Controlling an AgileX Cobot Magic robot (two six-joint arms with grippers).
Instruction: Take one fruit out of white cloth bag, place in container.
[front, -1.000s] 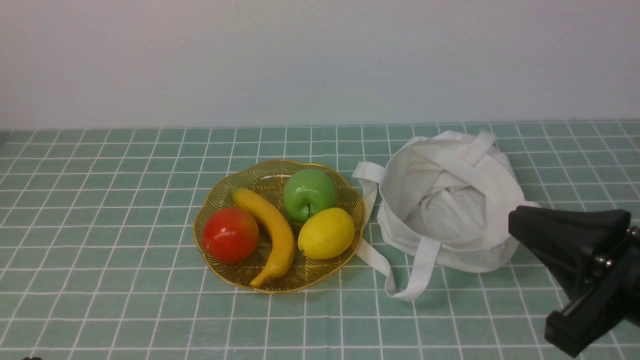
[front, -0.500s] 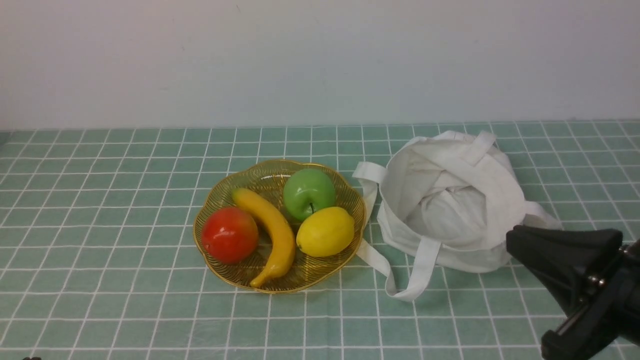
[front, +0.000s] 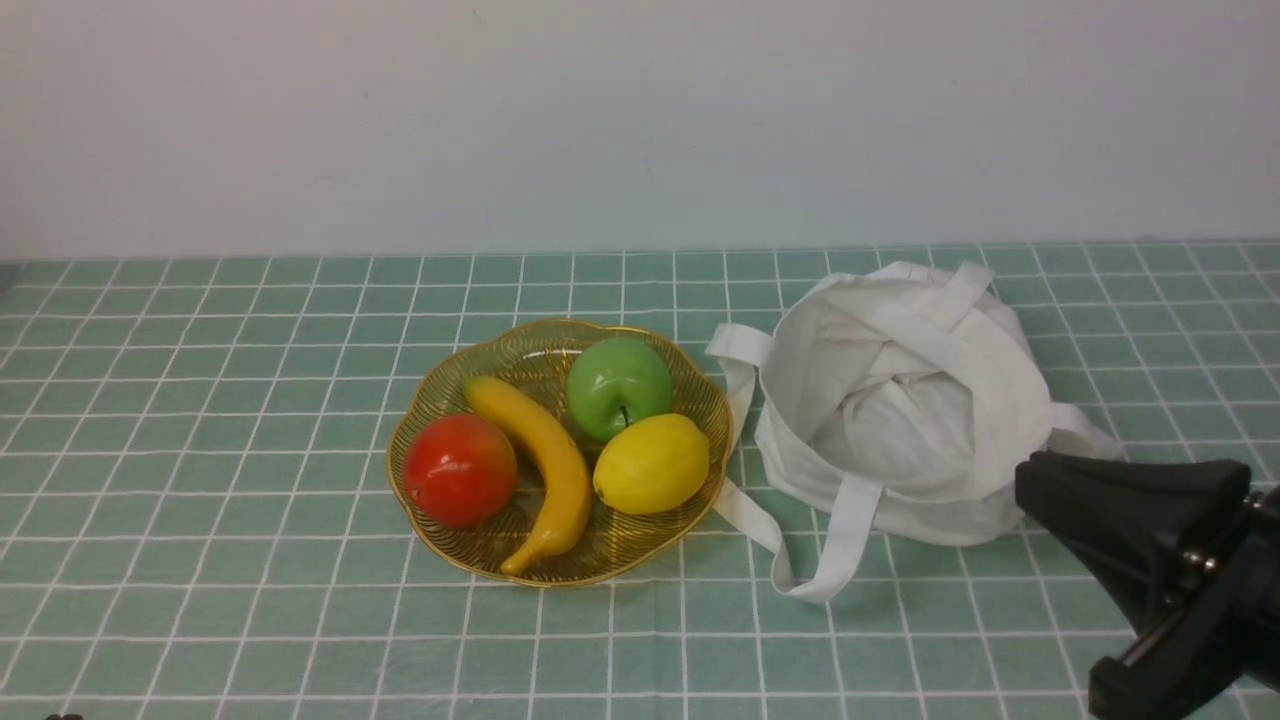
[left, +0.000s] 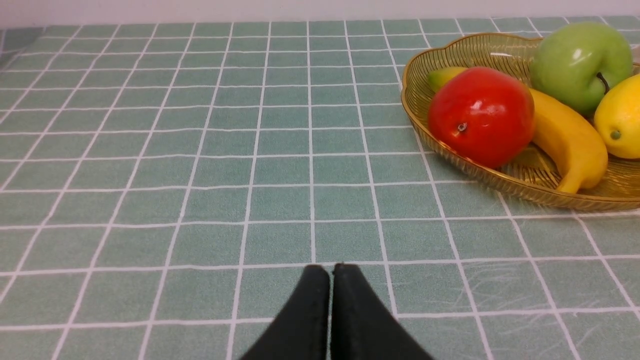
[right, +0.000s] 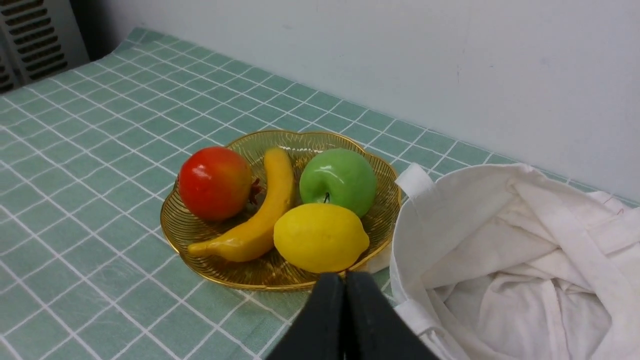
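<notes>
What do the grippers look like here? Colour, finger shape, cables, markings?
Both matte black. The left gripper and right gripper each have two fingers tapering to narrow rounded tips. Front view shows the right one's wedge-shaped body with metal bolts. No cables or markings visible.

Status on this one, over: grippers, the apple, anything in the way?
Left gripper shut, empty. Right gripper shut, empty, beside the white cloth bag. Green apple in the amber bowl. Nothing in the way.
</notes>
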